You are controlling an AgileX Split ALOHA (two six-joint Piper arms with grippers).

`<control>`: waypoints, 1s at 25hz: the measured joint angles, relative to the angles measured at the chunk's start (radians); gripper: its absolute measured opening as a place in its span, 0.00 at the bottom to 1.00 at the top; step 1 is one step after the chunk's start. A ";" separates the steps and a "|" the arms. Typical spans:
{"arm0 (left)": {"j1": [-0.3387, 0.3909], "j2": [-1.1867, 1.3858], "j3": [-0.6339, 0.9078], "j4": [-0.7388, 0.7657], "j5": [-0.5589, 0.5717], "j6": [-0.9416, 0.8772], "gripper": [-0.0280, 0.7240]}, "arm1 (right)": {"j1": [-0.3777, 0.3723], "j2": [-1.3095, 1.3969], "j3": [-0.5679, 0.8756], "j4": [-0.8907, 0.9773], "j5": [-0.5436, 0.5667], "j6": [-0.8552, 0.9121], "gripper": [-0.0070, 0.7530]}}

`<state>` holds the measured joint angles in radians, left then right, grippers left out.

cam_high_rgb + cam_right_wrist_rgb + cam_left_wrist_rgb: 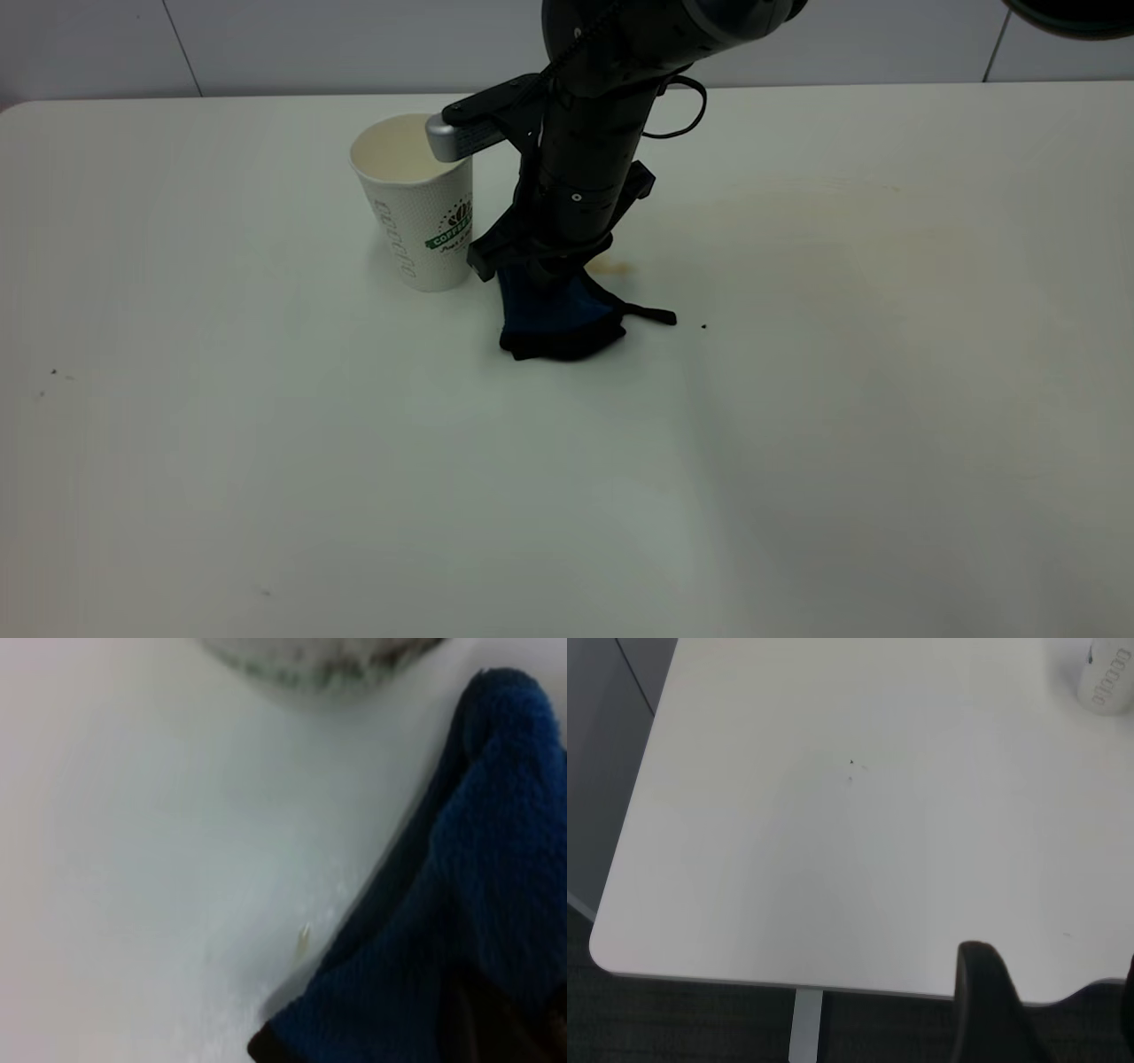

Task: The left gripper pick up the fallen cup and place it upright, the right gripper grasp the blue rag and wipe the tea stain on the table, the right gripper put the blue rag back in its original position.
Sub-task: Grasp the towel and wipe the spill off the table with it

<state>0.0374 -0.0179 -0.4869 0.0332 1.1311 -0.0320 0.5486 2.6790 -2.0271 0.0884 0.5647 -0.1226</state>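
Note:
The white paper cup with a green logo stands upright on the white table. Its base also shows in the left wrist view and its edge in the right wrist view. My right gripper points down at a slant just right of the cup, shut on the blue rag, which it presses onto the table. The rag covers the right half of the right wrist view and hides the fingers. A small amber tea spot lies beside the rag. My left gripper is open and empty over the table's edge, out of the exterior view.
A faint, wide yellowish tea smear spreads over the table to the right of the rag. A tiny droplet lies by the rag's edge. The table's corner and a leg show below the left gripper.

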 joint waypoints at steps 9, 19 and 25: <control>0.000 0.000 0.000 0.000 0.000 0.000 0.57 | -0.008 0.046 0.000 0.001 -0.144 0.023 0.10; 0.000 0.000 0.000 0.000 0.000 0.000 0.57 | -0.155 0.051 -0.001 -0.013 -0.189 0.026 0.11; 0.000 0.000 0.000 0.000 0.000 0.000 0.57 | -0.288 0.048 -0.010 -0.050 -0.078 0.027 0.13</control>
<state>0.0374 -0.0179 -0.4869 0.0332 1.1311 -0.0320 0.2606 2.7267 -2.0373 0.0381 0.4871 -0.0960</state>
